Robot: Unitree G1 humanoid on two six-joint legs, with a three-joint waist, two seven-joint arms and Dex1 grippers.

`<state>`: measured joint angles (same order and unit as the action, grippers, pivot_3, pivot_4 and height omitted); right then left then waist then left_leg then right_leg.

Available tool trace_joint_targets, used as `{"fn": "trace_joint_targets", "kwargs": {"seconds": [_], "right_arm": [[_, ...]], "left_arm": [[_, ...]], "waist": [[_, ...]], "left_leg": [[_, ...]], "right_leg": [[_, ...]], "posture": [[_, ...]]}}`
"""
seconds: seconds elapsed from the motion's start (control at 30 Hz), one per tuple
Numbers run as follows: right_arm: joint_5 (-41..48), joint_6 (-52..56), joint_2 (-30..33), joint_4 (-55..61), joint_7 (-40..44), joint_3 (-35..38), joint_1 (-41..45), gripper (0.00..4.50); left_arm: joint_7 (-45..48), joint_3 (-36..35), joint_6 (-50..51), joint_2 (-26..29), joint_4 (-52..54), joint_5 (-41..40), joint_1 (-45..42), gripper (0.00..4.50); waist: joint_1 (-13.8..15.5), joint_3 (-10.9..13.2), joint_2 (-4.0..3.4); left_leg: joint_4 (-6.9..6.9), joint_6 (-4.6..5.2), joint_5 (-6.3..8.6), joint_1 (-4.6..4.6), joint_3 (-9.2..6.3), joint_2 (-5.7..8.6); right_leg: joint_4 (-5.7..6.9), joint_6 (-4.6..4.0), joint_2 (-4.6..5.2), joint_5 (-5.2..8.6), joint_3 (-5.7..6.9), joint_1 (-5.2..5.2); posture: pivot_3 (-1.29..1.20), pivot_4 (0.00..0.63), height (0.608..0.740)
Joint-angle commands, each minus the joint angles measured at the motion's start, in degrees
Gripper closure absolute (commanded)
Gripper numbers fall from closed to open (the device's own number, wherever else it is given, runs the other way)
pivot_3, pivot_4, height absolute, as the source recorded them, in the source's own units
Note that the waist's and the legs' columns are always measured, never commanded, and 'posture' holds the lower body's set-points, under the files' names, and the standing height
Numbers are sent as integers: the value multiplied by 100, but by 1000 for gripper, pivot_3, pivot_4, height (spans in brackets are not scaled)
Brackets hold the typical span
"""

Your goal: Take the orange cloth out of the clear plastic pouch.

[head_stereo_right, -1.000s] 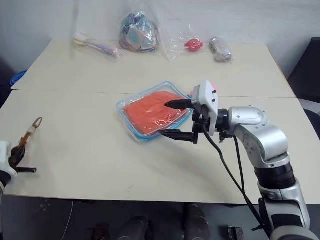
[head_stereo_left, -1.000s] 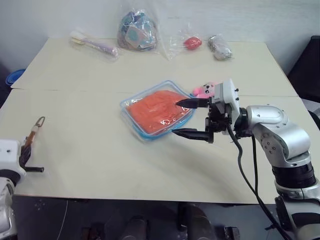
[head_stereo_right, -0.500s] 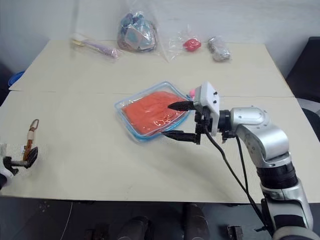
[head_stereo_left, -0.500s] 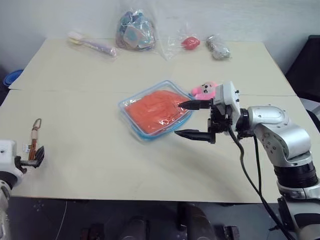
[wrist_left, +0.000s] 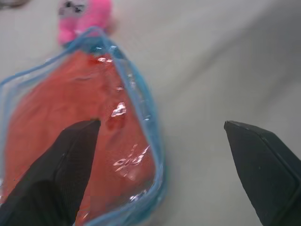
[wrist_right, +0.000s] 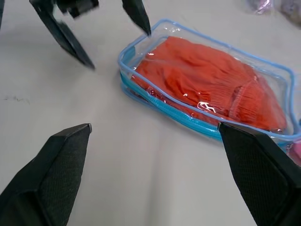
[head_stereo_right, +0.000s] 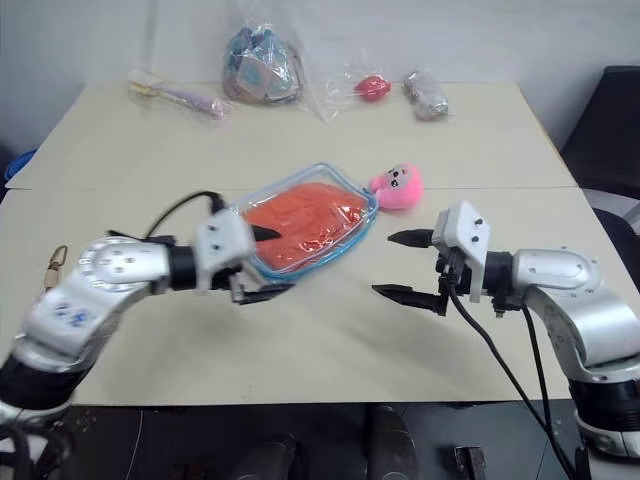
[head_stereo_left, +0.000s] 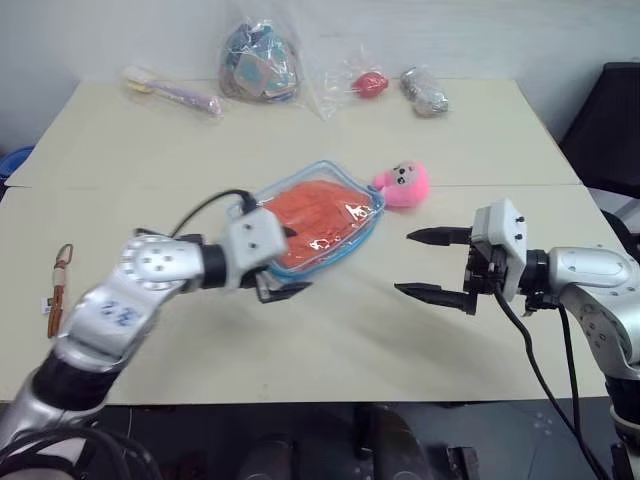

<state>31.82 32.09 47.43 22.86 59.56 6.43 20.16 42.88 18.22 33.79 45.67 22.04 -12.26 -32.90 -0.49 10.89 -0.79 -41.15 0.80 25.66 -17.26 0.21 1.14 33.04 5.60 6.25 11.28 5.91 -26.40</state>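
The clear plastic pouch (head_stereo_left: 352, 228) with light-blue trim lies flat at mid-table, and the orange cloth (head_stereo_left: 315, 208) fills it inside. My left gripper (head_stereo_left: 290, 262) is open at the pouch's near left corner. One fingertip is over that corner and the other is over bare table beside it. Whether it touches the pouch I cannot tell. The left wrist view has the pouch (wrist_left: 141, 101) and the cloth (wrist_left: 70, 103) between its fingers. My right gripper (head_stereo_left: 405, 263) is open and empty, off to the right of the pouch. The pouch (wrist_right: 141, 47) lies ahead of it.
A pink plush toy (head_stereo_left: 405, 183) lies against the pouch's far right corner. Thin clear bags of small items (head_stereo_left: 260, 62) (head_stereo_left: 368, 82) (head_stereo_left: 424, 90) and a wrapped stick (head_stereo_left: 172, 88) line the back edge. A small brown strap (head_stereo_left: 60, 278) lies at the left. A black chair (head_stereo_left: 610, 125) stands at the right.
My left gripper opened, left the brown strap at the table's left edge and swung right to the pouch's corner. My right gripper drew back to the right, away from the pouch.
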Motion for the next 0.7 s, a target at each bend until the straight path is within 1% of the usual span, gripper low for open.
{"fn": "trace_joint_targets", "kwargs": {"seconds": [0.03,0.17,0.27,0.4,0.53,0.7], "right_arm": [[267,178,92,542,-251,395,-152,0],[377,305,114,788,-444,575,-362,0],[432,361,123,919,-546,652,-494,0],[497,393,146,966,-608,686,-552,0],[443,342,160,826,-553,584,-458,0],[396,282,160,627,-464,430,-253,0]], "left_arm": [[81,780,-455,-102,-652,1085,-321,18],[-178,958,-503,-521,-1107,1674,-590,18],[-223,928,-415,-819,-1171,1828,-617,18],[-131,835,-376,-960,-1107,1901,-501,18],[-86,563,-263,-944,-912,1804,-275,873],[2,251,-131,-844,-605,1735,39,2544]], "waist": [[22,0,0],[97,1,3],[194,1,3],[210,1,3],[201,1,3],[185,1,3]], "left_leg": [[0,-2,-1,4,2,-1],[-11,2,-2,-6,1,0],[-13,11,-3,-10,0,6],[-14,15,-3,-13,-3,9],[-14,15,-3,-12,-2,8],[-13,15,-3,-10,-1,6]], "right_leg": [[1,-4,-1,-2,0,0],[-1,-4,0,-6,-1,-2],[-6,0,5,-9,-1,-2],[-7,2,10,-10,1,-1],[-6,2,9,-10,1,-1],[-5,2,8,-10,-1,-2]], "posture": [[0,150,740],[0,150,740],[0,150,740],[0,150,740],[0,150,740],[0,150,740]]}}
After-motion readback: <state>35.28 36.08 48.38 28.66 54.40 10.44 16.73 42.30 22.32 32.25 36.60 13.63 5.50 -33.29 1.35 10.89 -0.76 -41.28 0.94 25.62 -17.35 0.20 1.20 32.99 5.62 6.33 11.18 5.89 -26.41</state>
